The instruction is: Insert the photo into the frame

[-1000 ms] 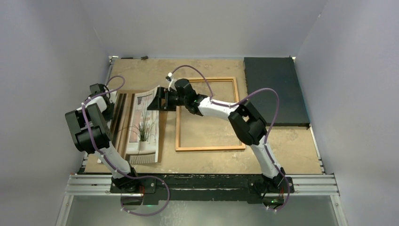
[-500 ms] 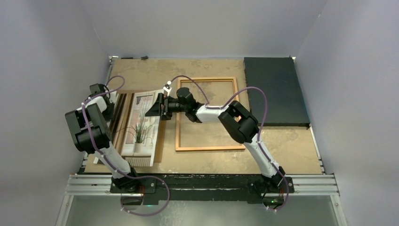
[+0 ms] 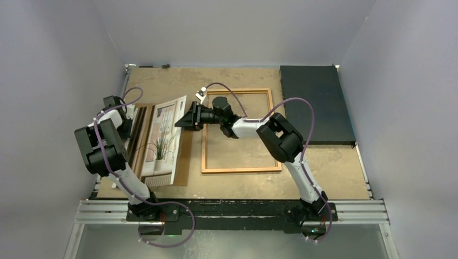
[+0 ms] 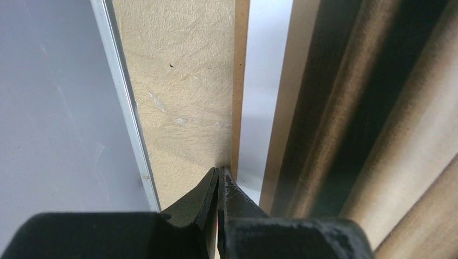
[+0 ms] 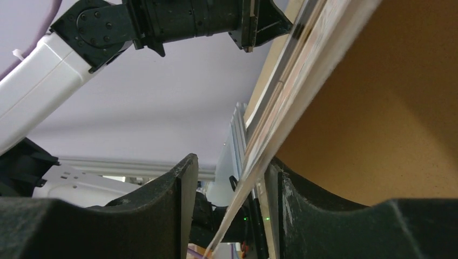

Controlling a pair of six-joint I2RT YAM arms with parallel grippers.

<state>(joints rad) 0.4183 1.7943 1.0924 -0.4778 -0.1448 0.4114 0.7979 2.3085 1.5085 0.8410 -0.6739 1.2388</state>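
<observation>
Left jaws shut, right jaws part-open astride raised edge of the photo [image 3: 162, 143], the frame [image 3: 241, 169] flat alongside

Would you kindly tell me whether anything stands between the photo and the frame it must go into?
Only the right arm: it reaches across the frame's middle to the photo's right edge, which sits between the right gripper's open jaws. Nothing else visible lies in the frame's opening.
</observation>
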